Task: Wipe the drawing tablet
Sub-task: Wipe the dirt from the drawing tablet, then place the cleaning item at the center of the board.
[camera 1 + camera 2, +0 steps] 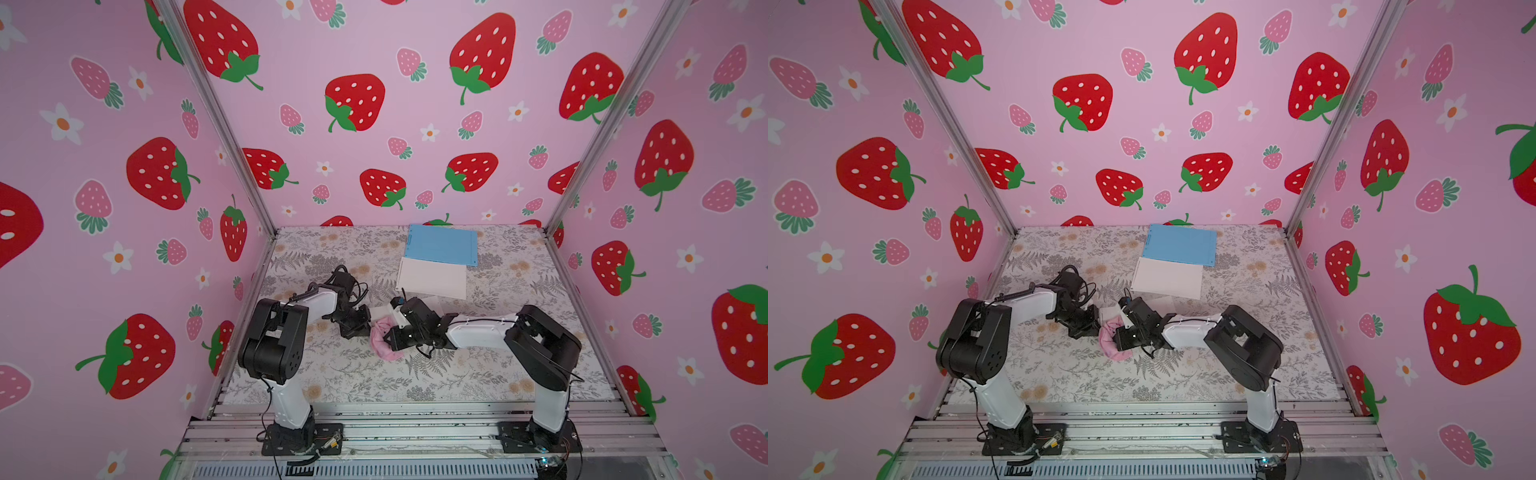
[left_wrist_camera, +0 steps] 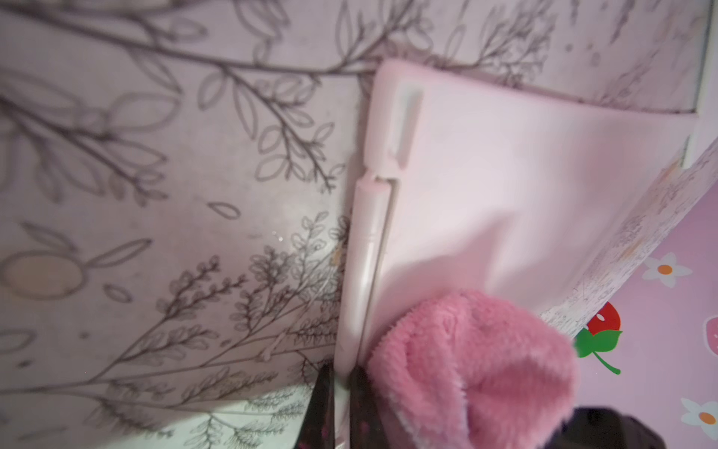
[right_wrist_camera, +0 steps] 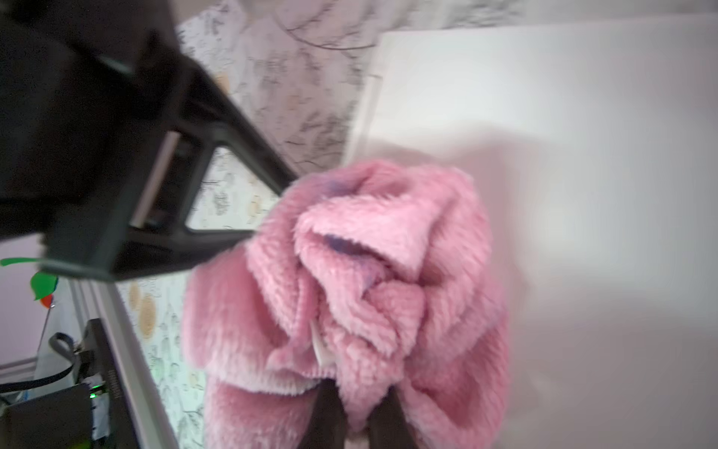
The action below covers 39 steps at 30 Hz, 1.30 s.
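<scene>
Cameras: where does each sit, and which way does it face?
Both top views: high at the front, looking down on the table; left arm and right arm show whole.
Left wrist: along the left pincer, shut on the drawing tablet.
Right wrist: along the right pincer, shut on the pink cloth.
Wrist views share tablet and cloth.

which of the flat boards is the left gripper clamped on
The small pale pink tablet, gripped at its edge beside the pink cloth; the blue board and white board lie untouched farther back.
</scene>
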{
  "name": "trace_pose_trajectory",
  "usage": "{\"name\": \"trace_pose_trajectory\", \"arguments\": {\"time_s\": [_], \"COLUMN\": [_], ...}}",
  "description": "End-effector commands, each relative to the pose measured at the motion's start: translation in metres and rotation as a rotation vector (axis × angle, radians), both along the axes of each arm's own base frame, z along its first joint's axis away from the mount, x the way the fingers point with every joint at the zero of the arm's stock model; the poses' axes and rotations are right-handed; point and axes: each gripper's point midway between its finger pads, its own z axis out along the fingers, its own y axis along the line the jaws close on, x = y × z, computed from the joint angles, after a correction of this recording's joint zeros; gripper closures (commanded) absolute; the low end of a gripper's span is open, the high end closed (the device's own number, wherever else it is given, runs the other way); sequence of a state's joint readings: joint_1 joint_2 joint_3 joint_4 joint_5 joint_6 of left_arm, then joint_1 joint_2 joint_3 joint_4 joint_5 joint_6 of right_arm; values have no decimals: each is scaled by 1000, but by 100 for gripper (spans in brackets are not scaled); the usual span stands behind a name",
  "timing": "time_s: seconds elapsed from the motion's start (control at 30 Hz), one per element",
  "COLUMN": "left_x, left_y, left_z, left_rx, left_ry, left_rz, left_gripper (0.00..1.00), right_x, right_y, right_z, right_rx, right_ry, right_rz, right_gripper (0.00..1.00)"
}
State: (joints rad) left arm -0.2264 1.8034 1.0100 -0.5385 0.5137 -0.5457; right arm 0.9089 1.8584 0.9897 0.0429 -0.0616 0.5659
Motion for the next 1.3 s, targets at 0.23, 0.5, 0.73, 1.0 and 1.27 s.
{"name": "trace_pose_trajectory", "arguments": {"time_s": [0.23,0.5,0.73,1.0,1.27], "left_x": [-19,-1,19,29,33], "left_y": [41,38,29,36,64], "left_z": [-47,-26,8,46,71], "left_rx": [253,253,222,190,206], "left_ry": [108,57,-14,-90,-170], "left_rz": [2,6,36,122,271], "left_gripper": [93,80,51,38,12], "right_x": [2,4,-1,-23,-19], "right_y": [-154,-207,-285,-351,-359], "right_z": [2,58,79,52,48], "right_rx": [-231,-236,-350,-389,-377], "right_ry": [96,1,2,162,197], "right_rz": [-413,-577,-801,-1022,-1074], "right_gripper": [100,100,100,82,34]}}
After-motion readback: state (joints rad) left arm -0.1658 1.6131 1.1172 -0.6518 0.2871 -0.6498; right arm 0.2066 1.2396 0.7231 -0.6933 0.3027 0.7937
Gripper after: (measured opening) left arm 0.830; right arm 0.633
